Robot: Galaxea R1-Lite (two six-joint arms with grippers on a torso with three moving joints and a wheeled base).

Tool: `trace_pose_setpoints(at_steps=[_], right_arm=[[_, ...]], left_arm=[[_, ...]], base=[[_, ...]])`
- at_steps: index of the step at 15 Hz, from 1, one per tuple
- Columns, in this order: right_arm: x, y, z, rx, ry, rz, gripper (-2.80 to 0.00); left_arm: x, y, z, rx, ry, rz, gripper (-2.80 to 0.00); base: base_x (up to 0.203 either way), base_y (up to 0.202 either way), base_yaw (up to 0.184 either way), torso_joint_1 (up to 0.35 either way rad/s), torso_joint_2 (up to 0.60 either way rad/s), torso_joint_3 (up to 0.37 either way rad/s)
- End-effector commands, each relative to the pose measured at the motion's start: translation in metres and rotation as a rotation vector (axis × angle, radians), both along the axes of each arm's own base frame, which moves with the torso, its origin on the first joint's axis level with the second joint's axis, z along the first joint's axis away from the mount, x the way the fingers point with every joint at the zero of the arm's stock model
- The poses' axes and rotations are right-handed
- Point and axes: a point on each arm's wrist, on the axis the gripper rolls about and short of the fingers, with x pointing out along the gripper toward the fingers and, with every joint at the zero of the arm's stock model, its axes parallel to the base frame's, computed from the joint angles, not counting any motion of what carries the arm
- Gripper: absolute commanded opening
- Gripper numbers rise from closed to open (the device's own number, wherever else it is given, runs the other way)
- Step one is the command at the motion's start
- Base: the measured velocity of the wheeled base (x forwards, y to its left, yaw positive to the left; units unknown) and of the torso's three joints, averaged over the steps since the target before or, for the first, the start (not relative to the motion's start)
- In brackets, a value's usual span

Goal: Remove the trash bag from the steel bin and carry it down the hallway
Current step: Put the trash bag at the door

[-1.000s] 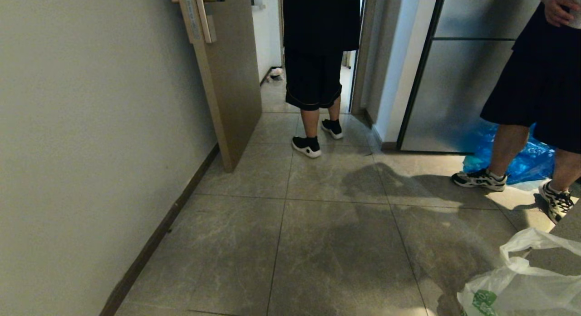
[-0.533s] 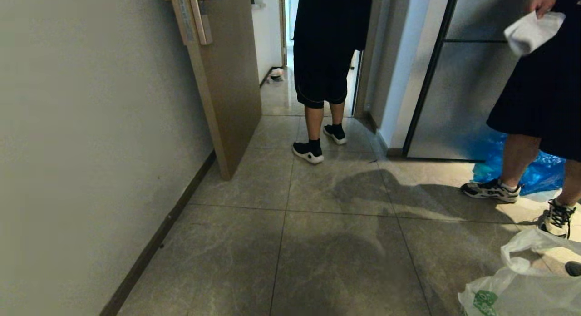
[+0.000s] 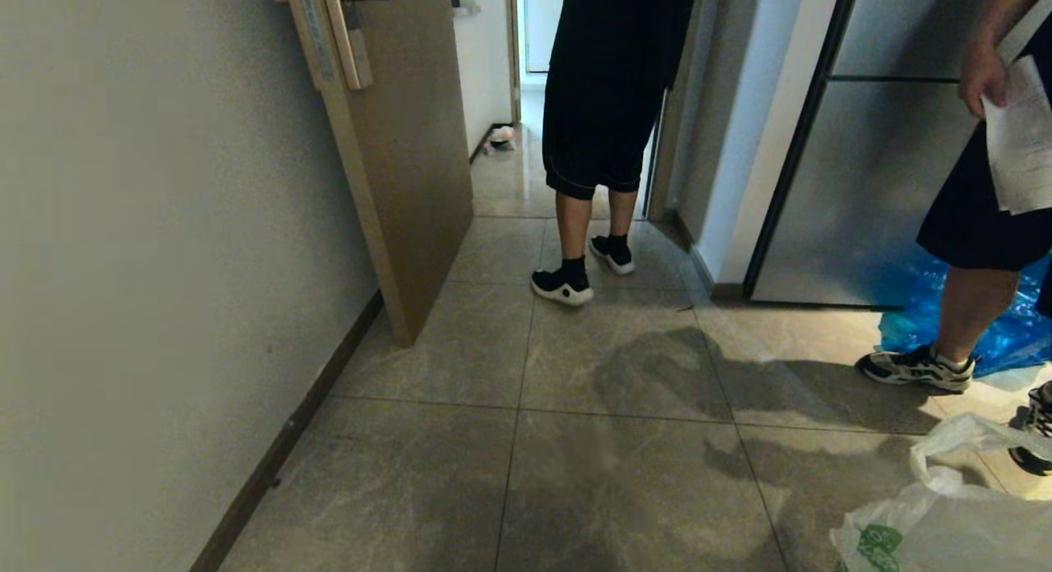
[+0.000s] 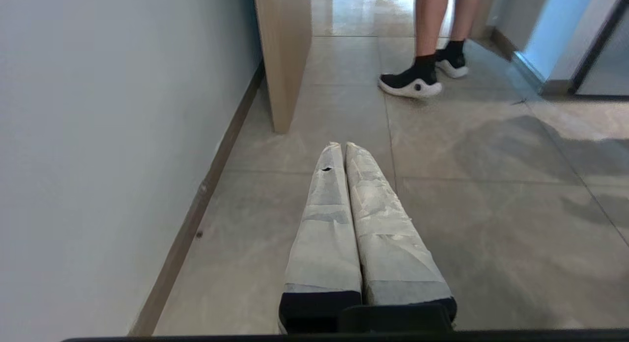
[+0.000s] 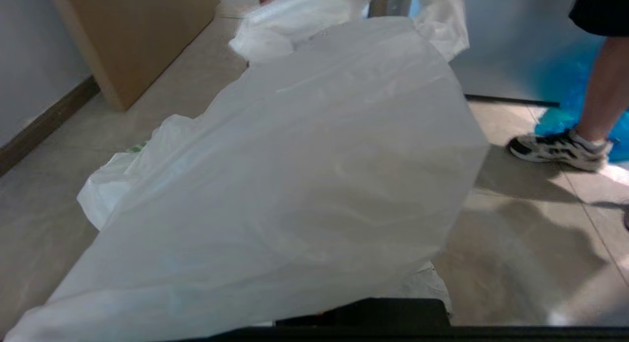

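Left gripper (image 4: 339, 146): taped fingers pressed together on nothing, pointing down the hallway (image 3: 575, 440) beside the wooden door (image 3: 403, 153); only this wrist view shows it. Trash bag (image 3: 945, 514) at the head view's lower right: thin, limp, likely light and slippery, best gathered by its loop handles. The right wrist view shows the film draped over the right gripper, fingers hidden, clenched, apparently on it.

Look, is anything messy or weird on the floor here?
Yes. A crumpled blue plastic bag lies on the tiles against the steel fridge, beside a person's sneaker. It looks dumped there. The left pincer's paper wrapping has a small hole.
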Motion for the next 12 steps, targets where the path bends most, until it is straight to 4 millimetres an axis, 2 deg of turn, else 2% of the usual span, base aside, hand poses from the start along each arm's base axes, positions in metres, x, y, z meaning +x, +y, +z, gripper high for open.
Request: trace_pose_setpoints(at_steps=[1, 12], right_arm=[[0.0002, 0.0000, -0.0001, -0.001, 0.001, 0.001, -2.80], [0.0001, 0.0000, 0.0001, -0.001, 0.000, 0.001, -2.80]], left_arm=[[0.0000, 0.0000, 0.0001, 0.000, -0.001, 0.000, -2.80], [0.0000, 0.0000, 0.0001, 0.000, -0.001, 0.000, -2.80]], base=[[0.192, 0.000, -0.003, 0.002, 0.00, -0.002], [0.195, 0.000, 0.002, 0.003, 0.00, 0.002]])
